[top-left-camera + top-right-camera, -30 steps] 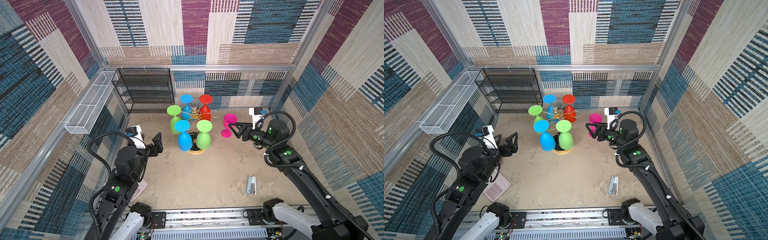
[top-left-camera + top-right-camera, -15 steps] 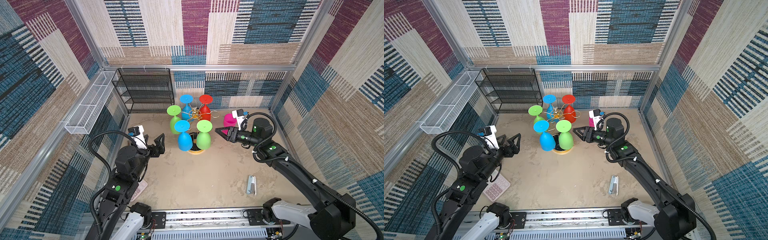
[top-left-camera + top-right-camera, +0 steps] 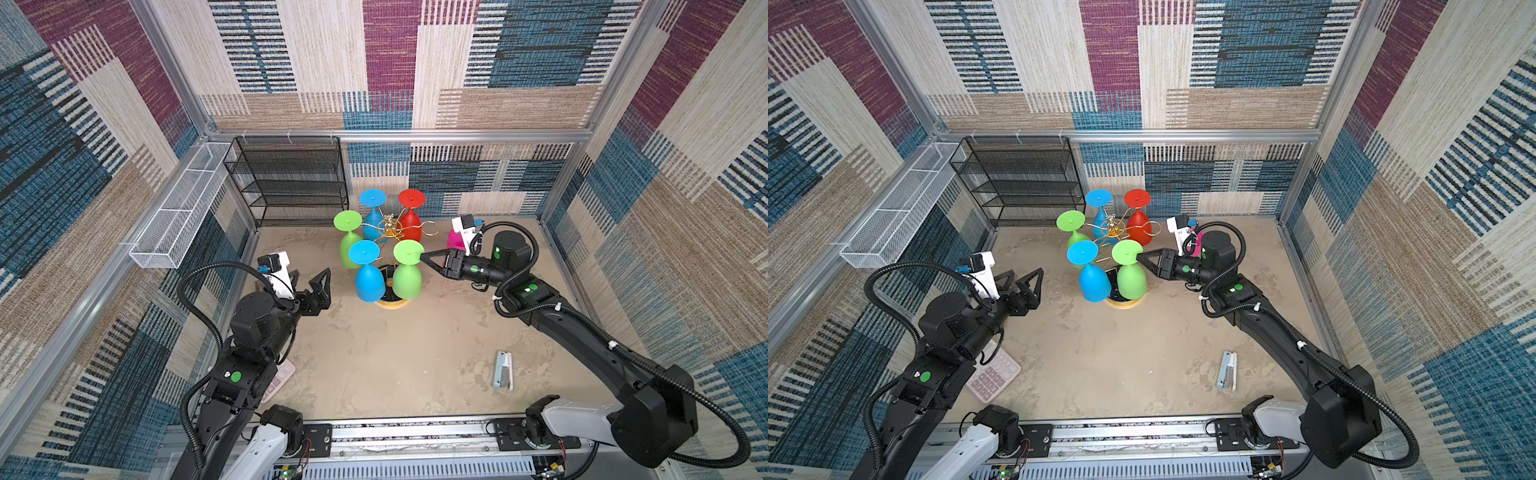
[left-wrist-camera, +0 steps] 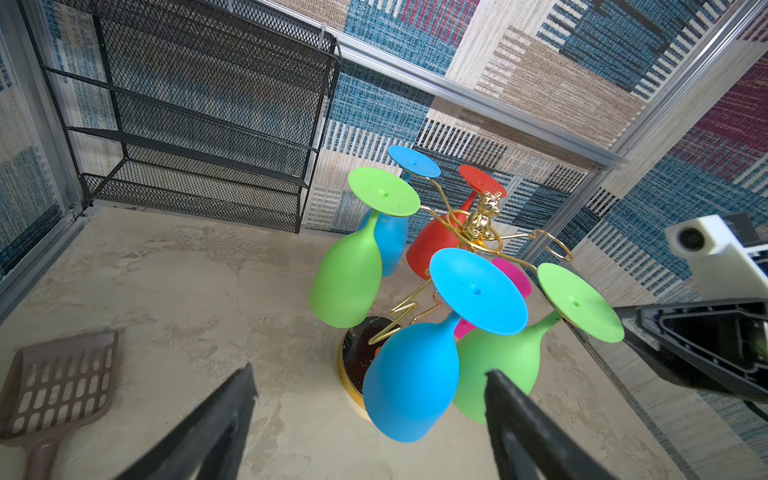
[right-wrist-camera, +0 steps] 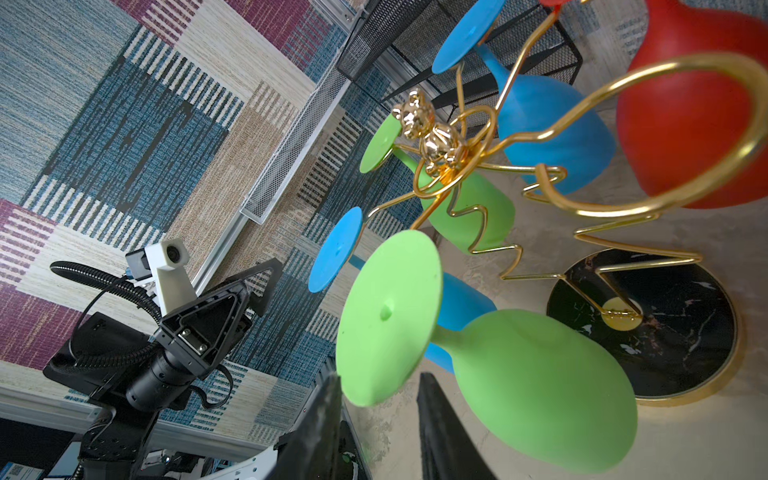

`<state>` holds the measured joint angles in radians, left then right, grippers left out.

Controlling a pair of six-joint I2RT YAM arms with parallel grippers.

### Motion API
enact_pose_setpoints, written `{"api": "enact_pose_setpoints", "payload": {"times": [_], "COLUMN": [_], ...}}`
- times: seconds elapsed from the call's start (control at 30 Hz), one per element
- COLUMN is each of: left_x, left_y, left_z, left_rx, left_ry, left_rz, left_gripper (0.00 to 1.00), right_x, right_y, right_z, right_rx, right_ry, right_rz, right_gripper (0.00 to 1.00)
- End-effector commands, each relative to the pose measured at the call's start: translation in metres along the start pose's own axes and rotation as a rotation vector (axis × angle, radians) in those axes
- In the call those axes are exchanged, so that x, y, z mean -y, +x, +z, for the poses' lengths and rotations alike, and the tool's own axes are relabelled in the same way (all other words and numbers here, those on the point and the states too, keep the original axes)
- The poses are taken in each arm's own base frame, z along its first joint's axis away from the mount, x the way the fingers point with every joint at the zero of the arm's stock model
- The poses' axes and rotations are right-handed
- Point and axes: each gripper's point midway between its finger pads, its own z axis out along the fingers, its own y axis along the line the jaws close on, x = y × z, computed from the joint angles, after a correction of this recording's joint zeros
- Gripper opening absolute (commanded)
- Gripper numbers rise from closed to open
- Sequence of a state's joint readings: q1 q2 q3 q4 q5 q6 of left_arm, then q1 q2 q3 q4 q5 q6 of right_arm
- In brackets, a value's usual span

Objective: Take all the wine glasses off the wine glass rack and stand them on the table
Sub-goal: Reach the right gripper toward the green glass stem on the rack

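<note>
The gold wine glass rack (image 3: 388,228) stands on its round black base (image 5: 673,328), and several coloured glasses hang from it upside down. The nearest right one is a green wine glass (image 3: 408,274). My right gripper (image 3: 422,254) reaches in from the right. In the right wrist view its fingers stand a little apart on either side of the rim of that glass's foot (image 5: 386,316), with a gap still showing. My left gripper (image 3: 311,272) hovers wide open to the left of the rack and holds nothing. One ring arm (image 3: 430,227) is empty. A pink glass (image 3: 454,239) sits behind my right wrist.
A black mesh shelf (image 3: 291,183) stands at the back left, with a white wire basket (image 3: 178,212) on the left wall. A pink calculator (image 3: 992,376) lies under my left arm and a pale stapler-like item (image 3: 503,370) front right. A brown slotted scoop (image 4: 54,374) lies left.
My right gripper has moved left, from beside the pink glass to the green glass's foot, and its jaws have narrowed. My left gripper has edged slightly toward the rack and is still open.
</note>
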<state>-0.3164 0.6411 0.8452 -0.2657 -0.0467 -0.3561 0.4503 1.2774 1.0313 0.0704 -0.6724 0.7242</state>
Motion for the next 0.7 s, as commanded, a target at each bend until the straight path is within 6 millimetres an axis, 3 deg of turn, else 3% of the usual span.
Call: {"api": "enact_pose_setpoints", "payload": {"times": [0.0, 0.67], "left_x": [0.0022, 0.0014], "left_y": [-0.0055, -0.0063], "left_z": [-0.0003, -0.0045], "left_rx": [0.024, 0.037], "left_ry": [0.011, 0.010], "left_rz": [-0.015, 0.005], "left_gripper": [0.88, 0.88], "right_x": [-0.0092, -0.0090], "right_y": [-0.0102, -0.0146], "right_z": [0.0023, 0.0059], "right_rx": [0.028, 0.035], "right_ry": [-0.028, -0.030], "right_rz": [-0.015, 0.037], "right_gripper": [0.33, 0.15]}}
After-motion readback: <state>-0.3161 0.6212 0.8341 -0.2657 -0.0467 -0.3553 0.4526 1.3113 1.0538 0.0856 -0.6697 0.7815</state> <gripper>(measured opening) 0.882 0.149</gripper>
